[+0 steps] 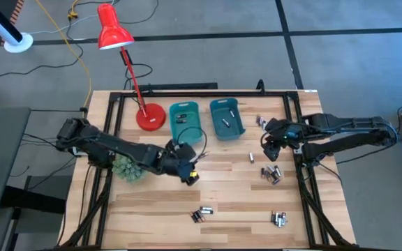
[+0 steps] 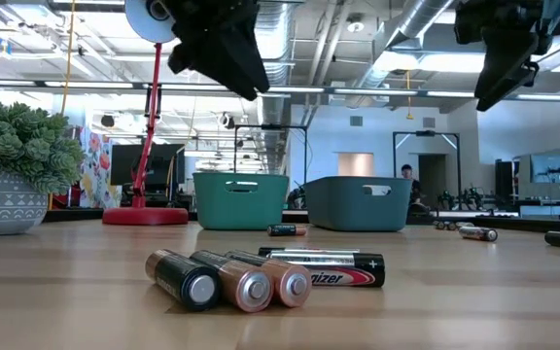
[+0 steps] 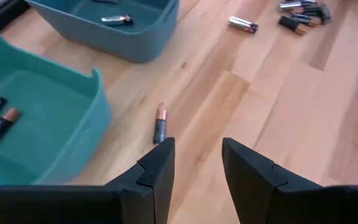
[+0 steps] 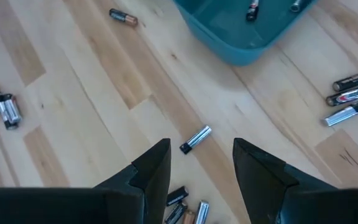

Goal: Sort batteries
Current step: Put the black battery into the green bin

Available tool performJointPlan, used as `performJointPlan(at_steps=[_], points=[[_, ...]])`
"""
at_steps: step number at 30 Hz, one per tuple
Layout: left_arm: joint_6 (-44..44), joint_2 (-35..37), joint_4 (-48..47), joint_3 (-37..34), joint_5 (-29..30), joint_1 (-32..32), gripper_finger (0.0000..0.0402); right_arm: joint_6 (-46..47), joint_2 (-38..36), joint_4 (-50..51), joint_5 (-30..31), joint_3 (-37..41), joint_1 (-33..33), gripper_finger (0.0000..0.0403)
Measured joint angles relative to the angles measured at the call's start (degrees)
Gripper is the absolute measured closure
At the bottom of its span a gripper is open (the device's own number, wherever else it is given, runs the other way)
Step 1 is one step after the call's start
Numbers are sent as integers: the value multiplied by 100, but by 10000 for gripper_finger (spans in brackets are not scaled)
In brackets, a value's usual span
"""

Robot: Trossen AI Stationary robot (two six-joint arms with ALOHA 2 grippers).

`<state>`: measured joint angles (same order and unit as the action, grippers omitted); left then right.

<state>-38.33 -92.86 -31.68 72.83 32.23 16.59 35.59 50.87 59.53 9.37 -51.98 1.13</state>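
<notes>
The batteries (image 1: 271, 173) lie scattered on the wooden tabletop (image 1: 229, 199), most of them on the side of the two teal bins (image 1: 185, 119) away from the red lamp (image 1: 114, 33); a few already sit inside the bins. We see both claws released, holding nothing. Our left claw (image 3: 196, 163) hangs just beside the nearer bin, over a single battery (image 3: 160, 123) that lies close to that bin's wall. Our right claw (image 4: 199, 163) hovers beyond the second bin (image 4: 247, 25), above a lone silver battery (image 4: 195, 139).

We judge these cells small, hard and smooth: light enough to lift easily, but round, so they will likely roll or skid if nudged from one end. The best hold seems to be across the middle of the barrel, with the jaws set square to its length. The clustered ones touch each other, so picking singles first looks safer.
</notes>
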Motion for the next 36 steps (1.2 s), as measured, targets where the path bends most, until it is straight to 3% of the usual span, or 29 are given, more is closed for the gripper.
performJointPlan(at_steps=[5, 12, 17, 24, 27, 32, 36], points=[[-66, 0, 516, -251, -73, 41, 271, 145, 0, -2, 4, 0, 169, 214], [648, 2, 1886, -733, -37, 11, 233, 147, 0, -4, 6, 0, 268, 214], [1350, 2, 1912, -824, 7, -90, 224, 145, 0, -1, 19, 0, 264, 214], [1292, -132, 2488, -1216, 229, -44, 223, 12, 0, -3, 19, 1, 257, 214], [937, -330, 3462, -1635, 503, 100, 223, 8, -1, -9, 19, 0, 257, 214], [851, -846, 4173, -1933, 1444, 384, 231, -11, 2, 4, 19, 0, 253, 214], [641, -1379, 4326, -1938, 1486, 421, 238, -8, 0, 7, 19, 0, 248, 214]])
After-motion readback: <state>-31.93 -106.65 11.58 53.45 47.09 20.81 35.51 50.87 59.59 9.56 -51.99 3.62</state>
